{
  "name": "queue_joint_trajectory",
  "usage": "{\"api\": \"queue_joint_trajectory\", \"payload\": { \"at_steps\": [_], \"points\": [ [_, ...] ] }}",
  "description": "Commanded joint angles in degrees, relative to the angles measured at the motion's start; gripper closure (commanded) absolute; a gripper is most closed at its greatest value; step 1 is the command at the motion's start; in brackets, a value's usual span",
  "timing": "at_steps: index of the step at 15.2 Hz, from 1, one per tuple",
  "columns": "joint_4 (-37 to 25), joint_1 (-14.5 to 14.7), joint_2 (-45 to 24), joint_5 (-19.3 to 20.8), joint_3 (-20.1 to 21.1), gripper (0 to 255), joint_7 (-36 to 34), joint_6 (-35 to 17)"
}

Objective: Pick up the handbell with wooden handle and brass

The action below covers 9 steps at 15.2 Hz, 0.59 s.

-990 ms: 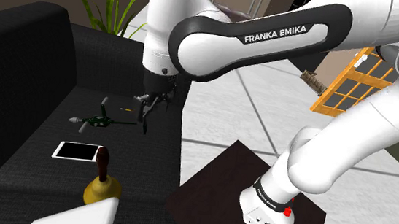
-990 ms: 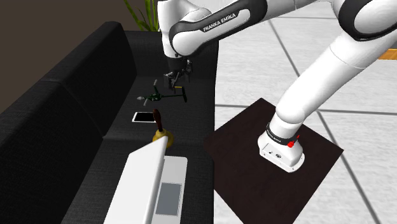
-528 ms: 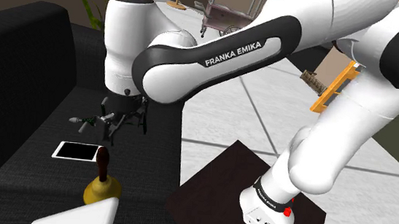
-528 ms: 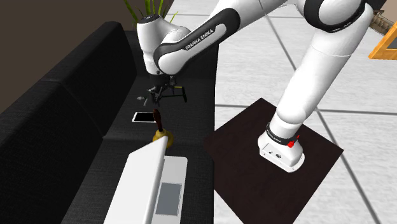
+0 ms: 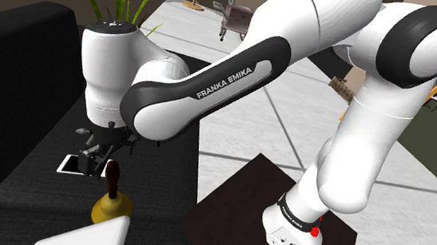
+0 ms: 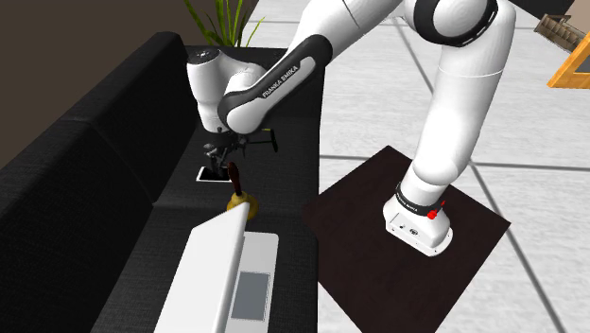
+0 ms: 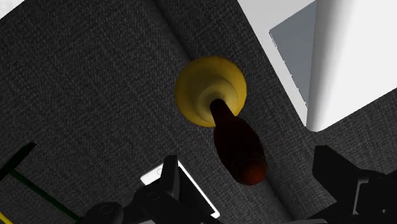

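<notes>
At the shoulder view's lower left, the gripper (image 5: 97, 164) hangs wide open, holding nothing, close over the upright, dark-handled handbell (image 5: 112, 203) on the black sofa (image 5: 28, 79).

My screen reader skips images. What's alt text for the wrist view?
A handbell with yellow bell and dark brown handle stands upright on a black sofa; the open pincer brackets its handle without touching. A white laptop lies nearby.
</notes>
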State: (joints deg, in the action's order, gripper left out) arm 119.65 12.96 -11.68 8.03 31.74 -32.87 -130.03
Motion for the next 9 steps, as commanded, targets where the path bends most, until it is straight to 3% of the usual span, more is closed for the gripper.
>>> {"api": "queue_joint_trajectory", "payload": {
  "at_steps": [1, 5, 6, 9],
  "points": [
    [0.1, 0.3, -1.4, 1.0, -0.3, 0, -0.7, -1.3],
    [0.7, 0.6, -2.7, 2.1, -0.7, 0, -1.4, -3.0],
    [0.6, 0.7, -2.8, 2.2, -0.7, 255, -1.5, -3.0],
    [0.6, 0.7, -2.8, 2.1, -0.7, 255, -1.5, -3.0]
  ]
}}
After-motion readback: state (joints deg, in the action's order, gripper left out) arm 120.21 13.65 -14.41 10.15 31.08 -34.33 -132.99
